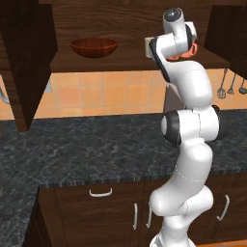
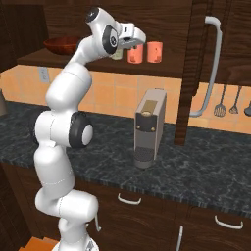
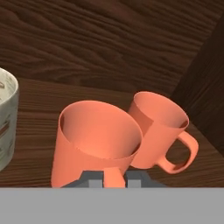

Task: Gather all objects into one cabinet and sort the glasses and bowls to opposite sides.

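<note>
the white arm reaches up into the open dark brown wall cabinet (image 2: 147, 14), with the gripper (image 3: 114, 176) at the handle of an orange mug that stands on the cabinet shelf (image 3: 35, 100). in the hand view the two dark finger tips sit close together on either side of the mug's handle, so the gripper looks nearly closed and pinching that handle; the contact itself lies at the edge of the view, so the grip is likely rather than plain

just beside this mug, touching it or overlapping it in the hand view, stands a second red-orange handled mug (image 3: 159, 131), its handle turned away from the first mug toward the cabinet's dark side wall. in the right base view the two orange vessels stand side by side on the shelf, the first mug next to the gripper (image 2: 131, 43) and the second (image 2: 154, 51) beyond it. on the first mug's other side is a cream tumbler (image 3: 5, 127) with a faint pattern, a little apart from it; in the right base view it is mostly hidden behind the hand (image 2: 116, 54)

the brown wooden bowl (image 1: 93, 47) sits upright at the far end of the same shelf, well apart from the cups, with bare shelf between

below, a grey coffee machine (image 2: 149, 127) stands on the dark speckled worktop (image 2: 206, 162), and kitchen utensils (image 2: 225, 100) hang on the tiled wall (image 2: 112, 93)
</note>
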